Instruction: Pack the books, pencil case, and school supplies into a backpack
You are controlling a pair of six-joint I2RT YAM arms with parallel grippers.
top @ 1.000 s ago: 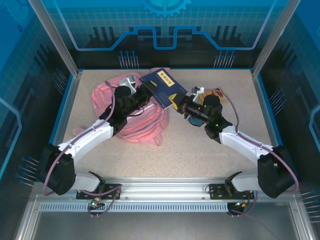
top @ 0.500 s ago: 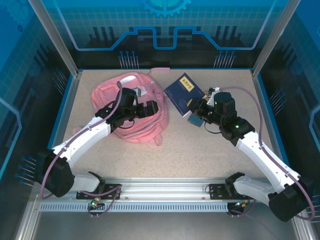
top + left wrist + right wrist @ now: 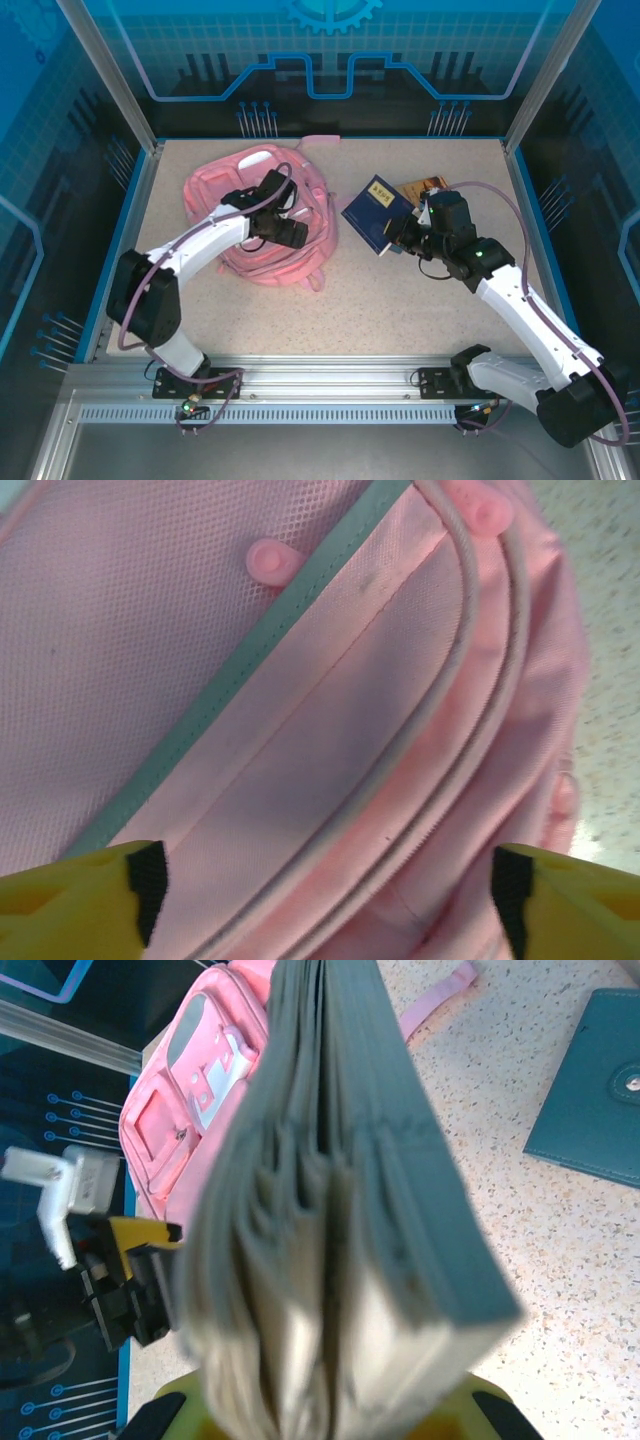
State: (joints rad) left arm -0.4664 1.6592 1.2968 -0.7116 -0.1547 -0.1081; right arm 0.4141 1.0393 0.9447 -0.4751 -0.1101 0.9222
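- The speckled beige table [image 3: 400, 300] carries everything, ringed by a blue-lit frame.
- The pink backpack [image 3: 205, 190] lies flat on the left half of the table, its pale stripe [image 3: 250, 680] and zip lines close under the left wrist camera, and a strap end trailing toward the far edge.
- The left arm [image 3: 190, 250] reaches from its base over the backpack. The left jaws hang just above the pink fabric, spread wide with nothing between them, and their yellow fingertips [image 3: 80, 895] sit in the two lower corners of the wrist view.
- The right arm [image 3: 520, 300] stretches up the right side of the table. The right jaws are clamped on the navy book.
- The navy book [image 3: 378, 212], with a yellow label strip, sits tilted to the right of the backpack and apart from it. From the right wrist it [image 3: 400, 1180] stands on edge out of the jaws, its page edges blurred. Whether it is one thin volume or several I cannot tell.
- The tan-orange book [image 3: 425, 187] lies flat on the table just behind the navy one.
- A teal flat piece [image 3: 590, 1090] rests on the table to the right of the held book.
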